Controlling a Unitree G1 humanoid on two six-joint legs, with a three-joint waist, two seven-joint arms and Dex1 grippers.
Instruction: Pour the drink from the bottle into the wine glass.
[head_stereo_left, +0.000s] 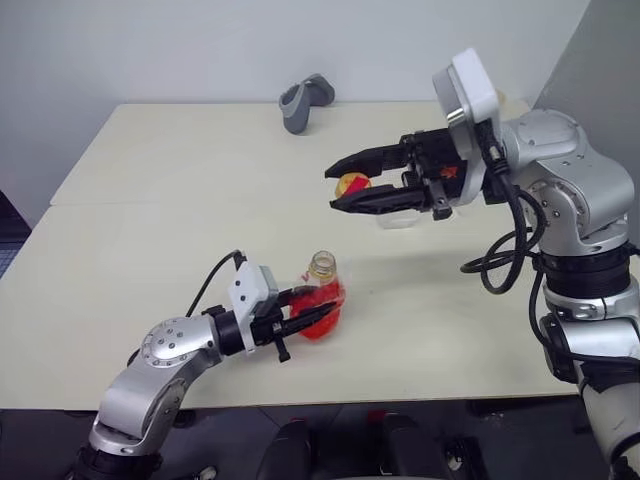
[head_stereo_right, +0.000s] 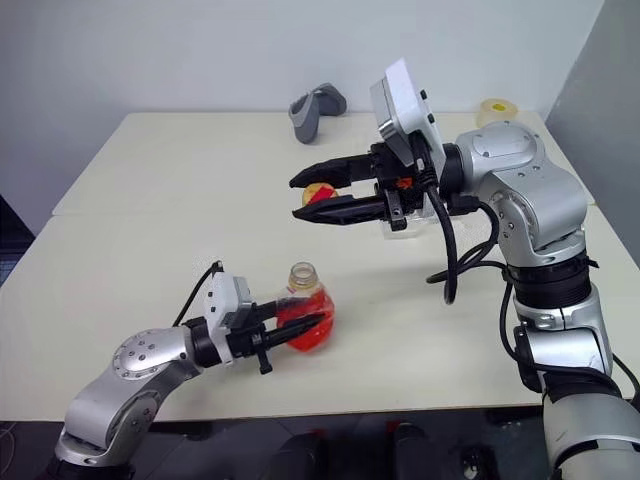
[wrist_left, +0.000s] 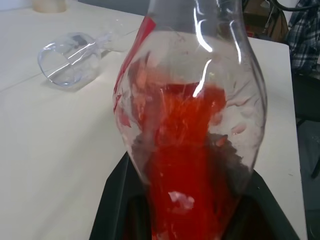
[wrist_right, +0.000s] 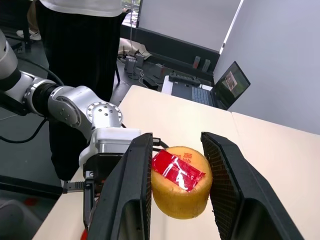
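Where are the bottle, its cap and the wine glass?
bottle (head_stereo_right: 303, 318), right eye view, red-filled body.
cap (wrist_right: 180, 182), right wrist view, yellow side below the red label.
wine glass (wrist_left: 67, 62), left wrist view, bowl, lying on its side.

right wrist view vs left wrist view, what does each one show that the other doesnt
The right wrist view alone shows the yellow cap with its red top clamped in the right pincer, the left arm's silver links, a laptop and a standing person. The left wrist view alone shows the open-necked bottle of red drink gripped by the left pincer, and the wine glass lying on its side. Both share the cream table.
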